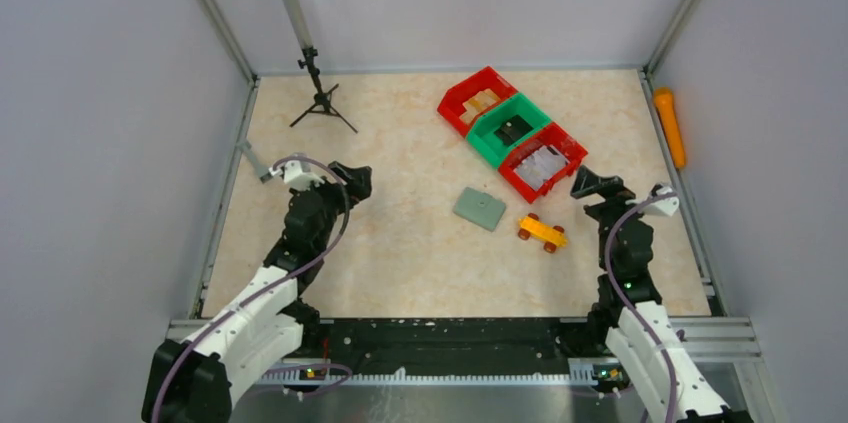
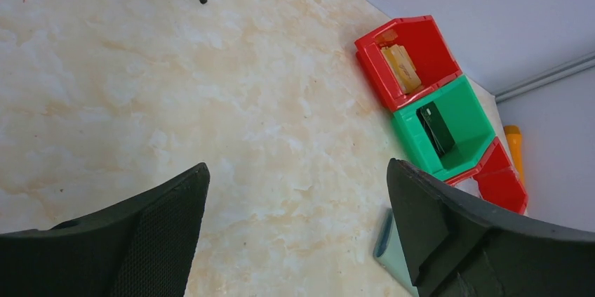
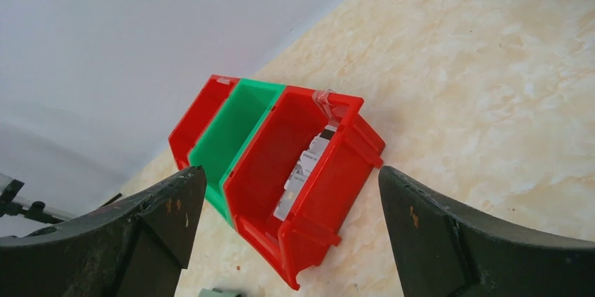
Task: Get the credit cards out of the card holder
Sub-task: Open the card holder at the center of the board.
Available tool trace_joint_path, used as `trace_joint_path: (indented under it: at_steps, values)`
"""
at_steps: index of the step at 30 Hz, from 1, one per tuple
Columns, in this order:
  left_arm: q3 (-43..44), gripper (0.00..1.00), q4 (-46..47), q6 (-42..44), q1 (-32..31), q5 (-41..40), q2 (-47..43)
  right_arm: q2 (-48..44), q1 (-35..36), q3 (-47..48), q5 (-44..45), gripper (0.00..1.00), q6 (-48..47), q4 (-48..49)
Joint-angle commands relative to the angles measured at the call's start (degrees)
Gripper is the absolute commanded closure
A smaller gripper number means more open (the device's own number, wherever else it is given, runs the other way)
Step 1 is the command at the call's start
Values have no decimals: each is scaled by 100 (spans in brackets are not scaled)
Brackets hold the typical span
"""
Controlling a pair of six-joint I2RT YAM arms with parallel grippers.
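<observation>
**Both jaws apart and empty, the card holder lying closed between the arms**

The left gripper has its jaws spread wide with nothing between them; its wrist view shows only bare table in the gap. The right gripper is just as wide and also empty. It hangs near the closest red bin, which fills the middle of its wrist view.

The card holder lies flat on the table a little right of centre in the overhead view, between the two grippers and touching neither. It appears closed, and no credit cards show at any edge. In the left wrist view only a pale sliver of it peeks out beside the right-hand finger, at the bottom of the frame. The yellow toy car sits just to its lower right, and the row of bins, with the green bin in the middle, runs above it.

The step in hand looks like the approach. The holder is thin and flush with the surface, so a straight pinch from above would likely slip. It would be better for one gripper to pin it down while the other works under an edge to open it. The right arm should come in from above the car so as not to knock it.
</observation>
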Motion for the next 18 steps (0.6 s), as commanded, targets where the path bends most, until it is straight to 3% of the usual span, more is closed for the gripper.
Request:
trace_joint_path:
  at_steps: [1,9,13,18]
  values:
    - [187,1,353,168,-4,335,129,105,24,219,-197,4,36,225]
    - [413,2,706,349,-10,1366,921,887,26,349,-1016,4,-205,785]
    - [481,5,795,357,-61,1801,1399,1936,79,704,-2563,5,-566,1427]
    - [463,2,824,239,-159,2105,1805,3084,1161,1562,-2313,8,-1470,872]
